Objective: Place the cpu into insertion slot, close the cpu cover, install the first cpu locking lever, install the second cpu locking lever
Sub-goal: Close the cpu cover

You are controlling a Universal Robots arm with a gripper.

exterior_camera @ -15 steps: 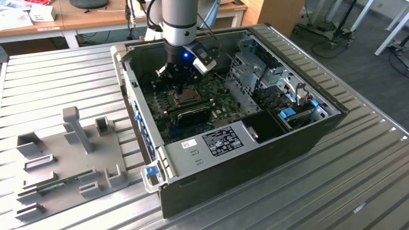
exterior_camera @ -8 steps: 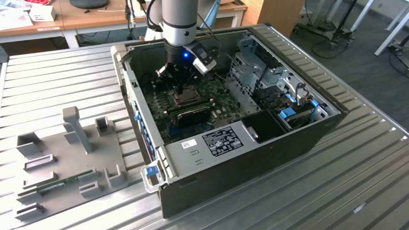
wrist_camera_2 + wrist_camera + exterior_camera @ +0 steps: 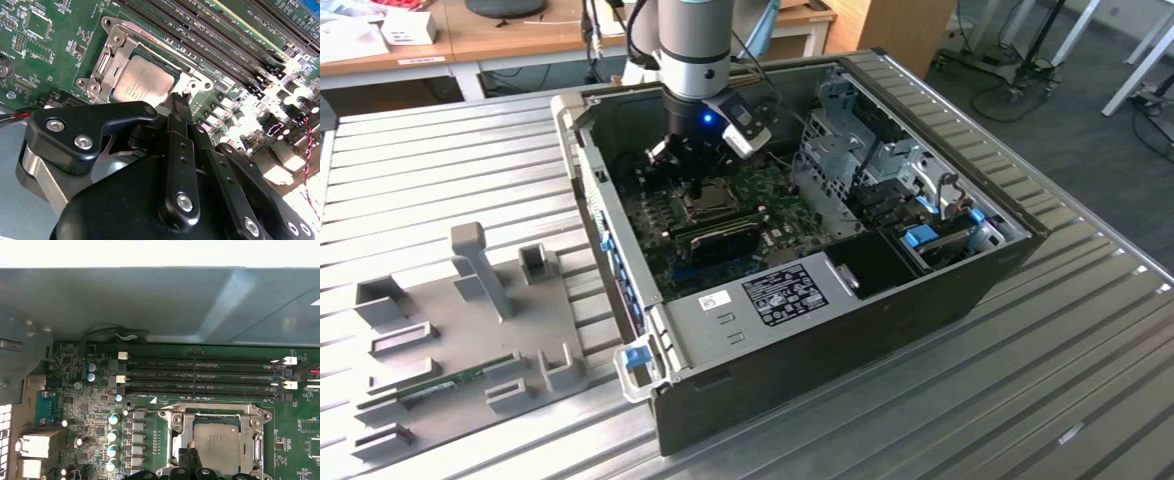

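Observation:
The cpu [image 3: 142, 85] lies flat in the insertion slot [image 3: 708, 198] on the green motherboard, its grey metal top showing. The silvery cpu cover [image 3: 107, 62] lies down around it, framing the chip [image 3: 217, 440] through its window. My gripper [image 3: 181, 98] hangs low over the socket with its black fingers together, the tips at the cover's edge tab beside the chip. Both wrist views show the gripper [image 3: 187, 456] at the socket's rim. A thin locking lever [image 3: 150, 413] runs along the socket edge next to the memory slots.
Long black memory slots [image 3: 200, 375] run beside the socket, and capacitors [image 3: 114, 435] stand close by. The open computer case [image 3: 761, 330] walls in the board, with a drive cage [image 3: 854, 140]. A grey fixture tray [image 3: 454, 340] sits at the exterior view's left.

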